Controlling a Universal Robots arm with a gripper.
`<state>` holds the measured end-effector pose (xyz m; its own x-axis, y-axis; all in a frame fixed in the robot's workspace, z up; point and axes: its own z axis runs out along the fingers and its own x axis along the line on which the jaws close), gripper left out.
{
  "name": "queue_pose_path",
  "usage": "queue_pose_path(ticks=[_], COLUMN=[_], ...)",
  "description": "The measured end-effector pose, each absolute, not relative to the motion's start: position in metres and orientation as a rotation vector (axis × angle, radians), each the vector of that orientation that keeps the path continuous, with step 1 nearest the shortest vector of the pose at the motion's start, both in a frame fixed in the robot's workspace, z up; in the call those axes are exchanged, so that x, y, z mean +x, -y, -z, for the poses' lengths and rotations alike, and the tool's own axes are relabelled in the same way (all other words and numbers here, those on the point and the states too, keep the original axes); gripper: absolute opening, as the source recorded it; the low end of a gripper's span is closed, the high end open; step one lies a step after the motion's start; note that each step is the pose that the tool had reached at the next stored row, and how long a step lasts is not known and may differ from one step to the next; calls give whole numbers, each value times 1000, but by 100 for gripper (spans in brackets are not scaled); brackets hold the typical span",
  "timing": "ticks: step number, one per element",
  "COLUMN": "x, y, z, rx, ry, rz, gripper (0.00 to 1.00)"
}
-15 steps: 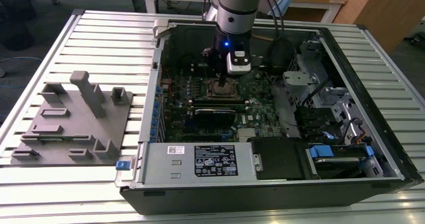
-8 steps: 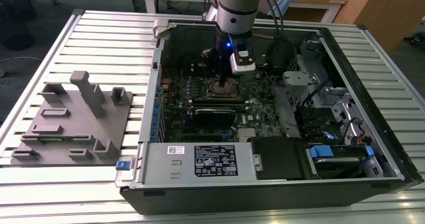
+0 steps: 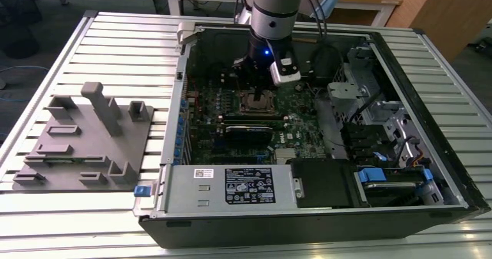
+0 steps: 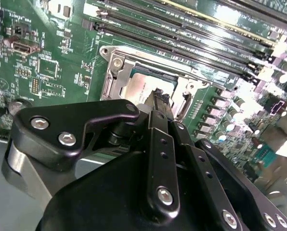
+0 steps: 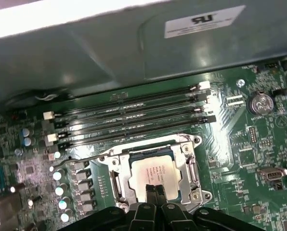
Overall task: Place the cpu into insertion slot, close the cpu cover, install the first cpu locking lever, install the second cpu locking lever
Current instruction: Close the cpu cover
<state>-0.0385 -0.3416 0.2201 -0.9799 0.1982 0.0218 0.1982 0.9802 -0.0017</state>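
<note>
Claw (image 5: 154,191) sat narrow, tips together and empty, just over the edge of the cpu (image 5: 152,171), which lay framed by the cpu cover (image 5: 190,163); judged risk: tips pressing off-centre could scrape the chip or slip off the thin locking lever (image 5: 81,159).

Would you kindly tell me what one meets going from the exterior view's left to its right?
Grey fixture plate, blue clip, insertion slot, silver metal cage.
</note>
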Motion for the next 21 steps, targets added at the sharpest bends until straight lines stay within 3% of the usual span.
queue_pose_path(ticks=[21], x=[-39], y=[342], z=[-219], rx=[-226], ry=[3113], rz=[0], gripper=[11])
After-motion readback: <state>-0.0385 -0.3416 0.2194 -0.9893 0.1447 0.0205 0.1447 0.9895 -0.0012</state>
